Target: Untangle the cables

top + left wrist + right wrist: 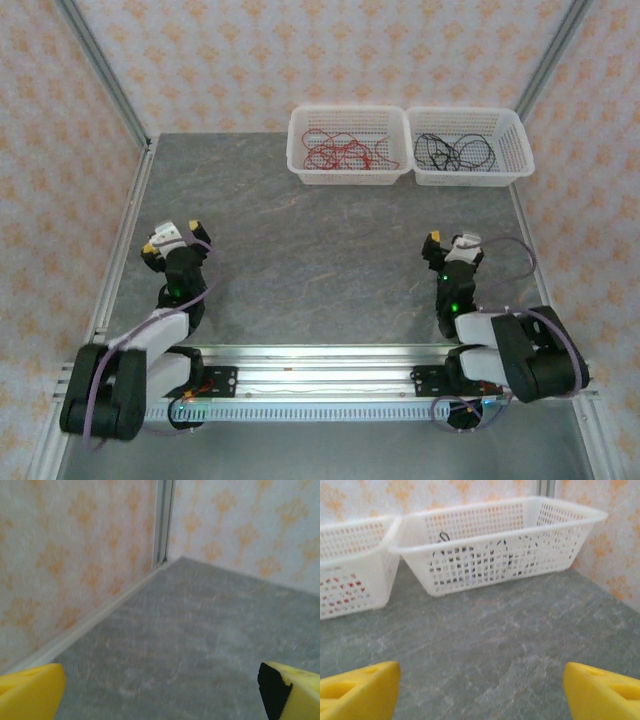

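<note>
Hugging the far table (300, 260) edge, 2 baskets (345, 180) hold cables (340, 152); left fingers (30, 690) and right fingers (360, 690) spread apart.

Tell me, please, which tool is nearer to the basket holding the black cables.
Right. The right tool sits in front of the basket, in line with its left end; the left tool is across the table, by its left edge.

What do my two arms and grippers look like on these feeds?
The left arm and the right arm are built of black and white segments, each with a looping lilac-grey cable and a green light. The left gripper and right gripper have wedge-shaped yellow fingers; one left finger shows a black inner face.
</note>
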{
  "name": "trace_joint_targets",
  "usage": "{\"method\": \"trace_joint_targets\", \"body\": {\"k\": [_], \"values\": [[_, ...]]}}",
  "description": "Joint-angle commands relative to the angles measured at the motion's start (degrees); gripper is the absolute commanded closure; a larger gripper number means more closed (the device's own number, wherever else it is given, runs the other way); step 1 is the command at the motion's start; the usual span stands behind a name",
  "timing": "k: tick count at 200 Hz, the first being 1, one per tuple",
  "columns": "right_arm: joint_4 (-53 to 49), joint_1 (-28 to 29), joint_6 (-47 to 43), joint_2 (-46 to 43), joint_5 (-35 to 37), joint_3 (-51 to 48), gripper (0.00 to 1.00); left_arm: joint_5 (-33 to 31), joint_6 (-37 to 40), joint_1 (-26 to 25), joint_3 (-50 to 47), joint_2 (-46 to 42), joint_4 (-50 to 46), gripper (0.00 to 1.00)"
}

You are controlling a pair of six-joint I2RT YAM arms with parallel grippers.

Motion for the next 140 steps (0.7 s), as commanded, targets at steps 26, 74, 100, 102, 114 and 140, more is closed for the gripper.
{"method": "trace_joint_targets", "body": {"k": [26, 74, 100, 102, 114, 140], "values": [[8.6, -5.1, -2.3, 12.4, -11.9, 6.4, 0.17, 3.4, 1.8, 0.5, -5.3, 18.7, 37.8, 0.01], [2.3, -9.9, 1.1, 13.6, -18.4, 10.5, 0.00, 17.0, 6.8, 0.9, 2.0, 25.2, 31.5, 0.00], [3.9, -9.7, 1.1, 13.8, -18.1, 10.2, 0.00, 13.1, 5.0, 0.9, 1.9, 24.3, 29.7, 0.01], [3.7, -9.7, 1.1, 13.7, -18.1, 10.2, 0.00, 13.2, 5.3, 0.9, 1.6, 24.8, 31.0, 0.01], [3.5, -9.7, 1.1, 13.7, -18.1, 10.2, 0.00, 13.4, 5.0, 0.9, 2.0, 24.3, 29.5, 0.01], [3.2, -9.7, 1.1, 13.6, -18.1, 10.3, 0.00, 14.1, 5.8, 0.9, 1.9, 24.8, 30.7, 0.01]]}}
